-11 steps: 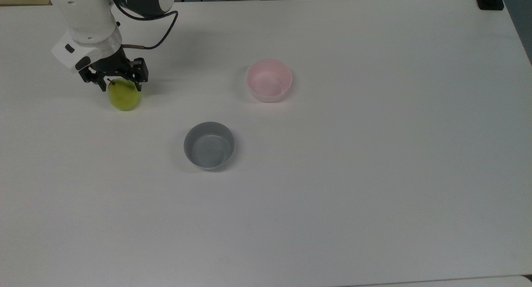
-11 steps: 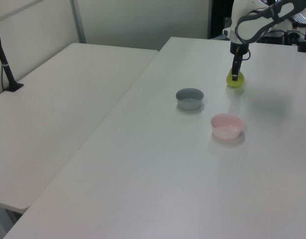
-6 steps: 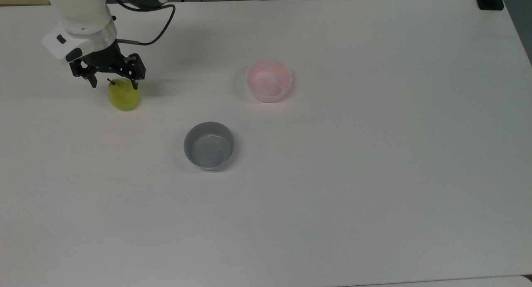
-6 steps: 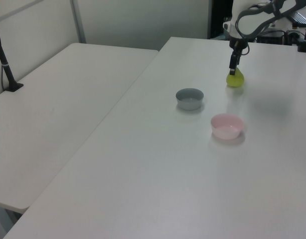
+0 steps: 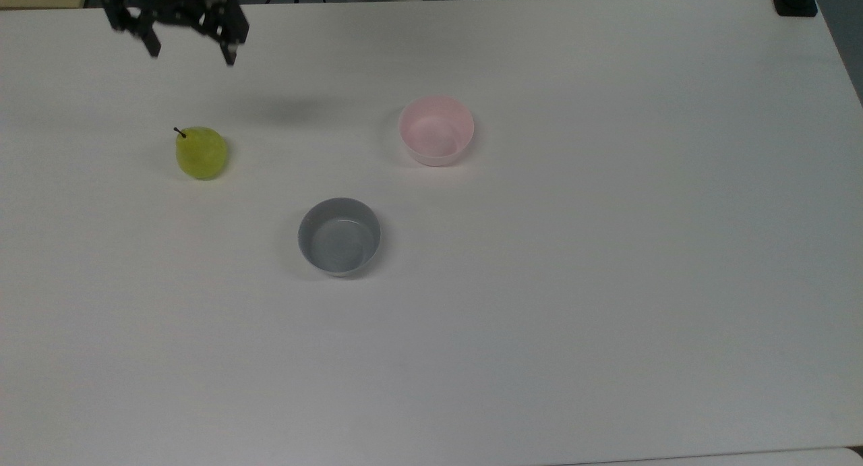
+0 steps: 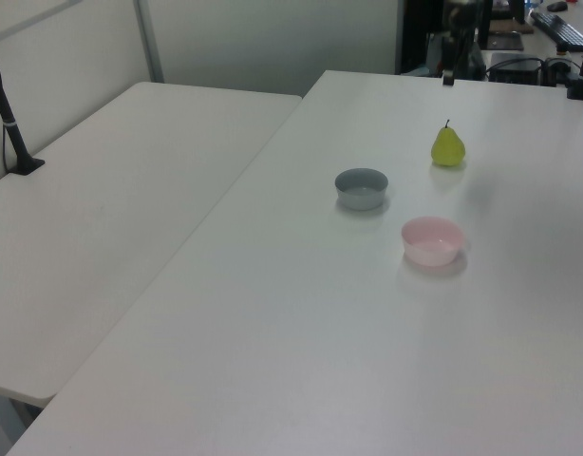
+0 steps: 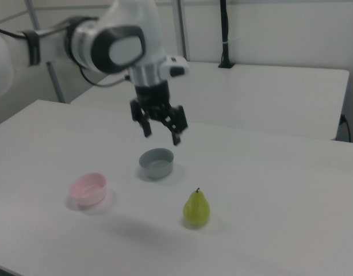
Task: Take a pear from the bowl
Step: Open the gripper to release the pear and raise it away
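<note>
The gripper [image 5: 192, 51] is hanging in the upper left of the top view, well above the table [image 5: 539, 317], with its two dark fingers [image 5: 230, 48] spread apart and nothing sitting between them. In the right view the gripper [image 7: 161, 135] is showing in the upper middle of the frame, pointing downward from the white arm [image 7: 122, 40], again with the fingers parted and empty air below them. The pear [image 5: 201, 152] is standing upright on the bare table surface at the left of the top view, below the gripper in the frame and clear of it, its short dark stem sticking up toward the upper left. In the right view the pear [image 7: 196, 209] is resting in the lower middle, and in the left view the pear [image 6: 448, 146] is standing in the upper right. The pink bowl [image 5: 436, 129] is sitting empty near the upper centre of the top view, well apart from the pear. The grey bowl [image 5: 339, 236] is lying just below centre-left, between the two in the frame's left-to-right order, and it is also holding nothing.
</note>
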### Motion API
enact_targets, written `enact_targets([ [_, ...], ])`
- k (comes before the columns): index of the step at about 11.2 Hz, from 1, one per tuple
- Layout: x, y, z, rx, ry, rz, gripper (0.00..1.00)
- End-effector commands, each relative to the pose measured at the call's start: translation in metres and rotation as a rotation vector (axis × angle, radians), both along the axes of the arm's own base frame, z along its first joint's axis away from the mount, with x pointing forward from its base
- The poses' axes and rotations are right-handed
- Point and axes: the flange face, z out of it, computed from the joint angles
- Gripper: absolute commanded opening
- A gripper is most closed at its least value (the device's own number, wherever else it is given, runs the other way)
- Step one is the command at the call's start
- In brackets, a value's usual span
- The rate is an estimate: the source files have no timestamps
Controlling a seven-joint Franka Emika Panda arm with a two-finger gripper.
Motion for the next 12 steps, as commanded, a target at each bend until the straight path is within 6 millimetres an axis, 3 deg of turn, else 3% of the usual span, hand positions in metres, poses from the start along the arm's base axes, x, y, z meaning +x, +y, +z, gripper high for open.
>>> enact_targets([
  [1,-0.023,0.045,0.071,0.029,0.012,-0.038,1.00],
  [2,-0.026,0.067,0.078,0.038,0.014,0.001,1.00],
  [5,-0.005,0.123,0.061,0.038,0.022,0.109,1.00],
  [12,-0.003,0.128,0.062,0.076,-0.006,0.107,1.00],
])
